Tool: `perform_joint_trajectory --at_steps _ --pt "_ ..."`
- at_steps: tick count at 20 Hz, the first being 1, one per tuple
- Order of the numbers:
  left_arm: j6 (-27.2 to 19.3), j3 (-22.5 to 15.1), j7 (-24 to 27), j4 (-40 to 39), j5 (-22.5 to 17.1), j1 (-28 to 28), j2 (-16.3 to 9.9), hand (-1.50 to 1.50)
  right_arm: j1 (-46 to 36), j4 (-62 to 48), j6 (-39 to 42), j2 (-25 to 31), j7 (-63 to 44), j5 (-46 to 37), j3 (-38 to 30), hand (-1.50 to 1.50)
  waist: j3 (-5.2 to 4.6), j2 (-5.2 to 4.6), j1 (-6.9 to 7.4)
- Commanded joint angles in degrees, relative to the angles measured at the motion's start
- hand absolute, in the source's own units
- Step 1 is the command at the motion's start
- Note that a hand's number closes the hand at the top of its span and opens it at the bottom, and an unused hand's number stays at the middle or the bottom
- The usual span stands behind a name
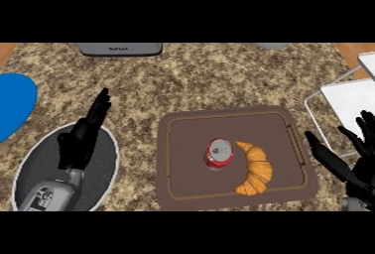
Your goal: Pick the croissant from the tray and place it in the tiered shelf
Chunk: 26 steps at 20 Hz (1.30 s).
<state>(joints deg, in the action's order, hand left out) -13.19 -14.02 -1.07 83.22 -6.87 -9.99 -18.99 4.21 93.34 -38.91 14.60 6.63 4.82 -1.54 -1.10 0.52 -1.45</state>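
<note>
On the brown tray (pixel 183 163) at the counter's centre, the croissant (pixel 255 169) lies just beside a red can (pixel 219 154). The right hand (pixel 351 166) hangs open beside the tray's right edge, fingers spread, holding nothing, below the white tiered shelf (pixel 350 99). The left hand (pixel 82 136) rests open with straight fingers over a grey plate (pixel 106 168).

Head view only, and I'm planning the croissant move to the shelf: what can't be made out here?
- Shelf: cut by the right edge; its tiers show only in part.
- Right hand: partly cut by the right edge.
- Croissant and can on the tray: touching or apart, cannot tell.
- Grey thing and blue thing: cut by the top and left edges, unidentifiable.
- Left hand: hides part of the plate.
</note>
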Motion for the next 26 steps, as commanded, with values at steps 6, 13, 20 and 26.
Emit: perform_joint_trajectory --at_steps 6,13,20,26 --pt "1.1 -1.0 1.0 0.1 1.6 0.3 2.4 0.0 16.1 13.2 7.2 2.6 -2.8 -1.2 6.1 -1.5 1.0 -0.42 0.85" --pt "0.6 -0.9 -1.2 -0.7 2.8 -2.1 3.8 0.0 15.6 27.2 9.3 15.8 -27.5 -12.3 8.9 -1.5 0.94 -0.55 1.29" --pt "3.1 0.5 -0.1 -1.9 1.7 -2.7 2.8 0.0 13.1 34.3 20.8 26.9 -49.4 -18.6 13.8 -1.5 0.84 -0.64 1.77" --pt "4.0 0.0 -0.1 -3.6 2.4 -4.0 3.8 0.0 2.2 38.7 30.3 32.2 -71.2 -22.1 17.9 -1.5 0.86 -0.87 2.65"
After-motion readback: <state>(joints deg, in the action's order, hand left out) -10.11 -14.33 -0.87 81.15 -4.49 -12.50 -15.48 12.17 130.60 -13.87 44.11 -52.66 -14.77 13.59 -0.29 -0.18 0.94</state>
